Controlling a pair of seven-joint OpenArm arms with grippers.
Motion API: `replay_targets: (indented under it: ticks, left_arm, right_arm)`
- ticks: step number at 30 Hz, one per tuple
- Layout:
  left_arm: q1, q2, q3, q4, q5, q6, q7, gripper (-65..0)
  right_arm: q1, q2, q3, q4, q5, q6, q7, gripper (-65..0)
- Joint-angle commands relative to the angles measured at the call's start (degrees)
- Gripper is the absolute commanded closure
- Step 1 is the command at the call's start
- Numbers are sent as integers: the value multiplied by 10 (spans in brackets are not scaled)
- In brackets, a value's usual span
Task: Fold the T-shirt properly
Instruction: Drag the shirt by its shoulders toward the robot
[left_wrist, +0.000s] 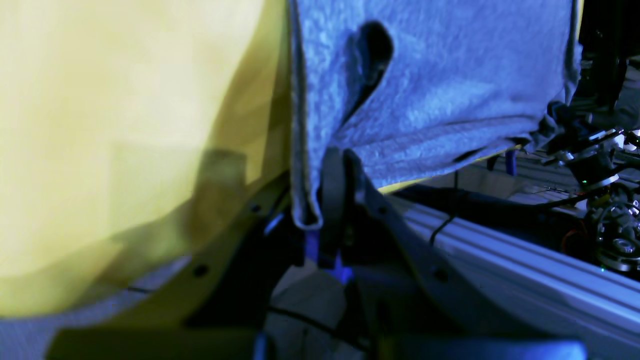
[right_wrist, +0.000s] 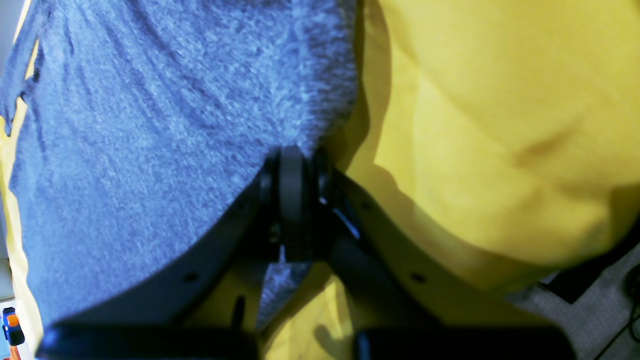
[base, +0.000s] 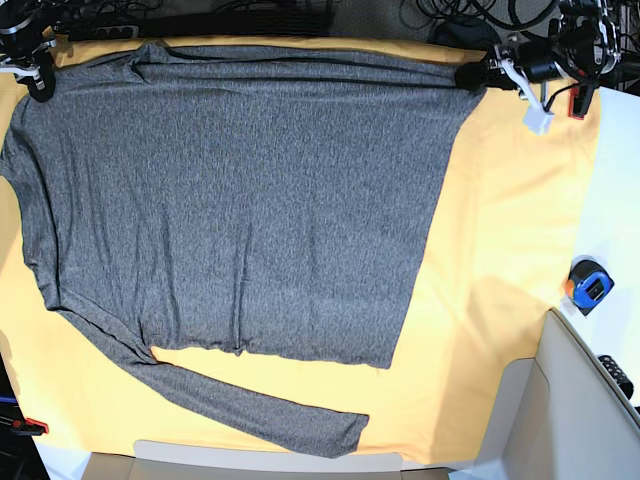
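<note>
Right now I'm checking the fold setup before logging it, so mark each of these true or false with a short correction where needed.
1. The T-shirt lies spread on the yellow table cloth. True.
2. The left gripper has its fingers open, clear of the fabric. False: they are shut on the shirt's edge.
3. The right gripper is pinching the shirt. True.
4. A sleeve trails along the shirt's bottom edge in the base view. True.
5. The orange-and-blue tape measure sits on top of the shirt. False: it lies apart, by the cloth's edge.
</note>
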Motion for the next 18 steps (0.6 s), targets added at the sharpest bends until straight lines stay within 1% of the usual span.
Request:
replay_targets:
  ticks: [1,6,10,18]
  left_arm:
    - [6,-10,-9,16,-1,0,-5,0]
    - [33,-8,-10,67,-1,0,-5,0]
    - [47,-8,-18,92,-1,0,-15,0]
    - [42,-8,-22,152,-1,0,-10,0]
  right_arm:
    - [-20,5,6,-1,-90,-15,-23,0]
    - [-36,5,6,-1,-90,-15,-24,0]
    - [-40,6,6,8,-90,-15,-41,0]
    - [-15,1,5,122,-84,-14,-41,0]
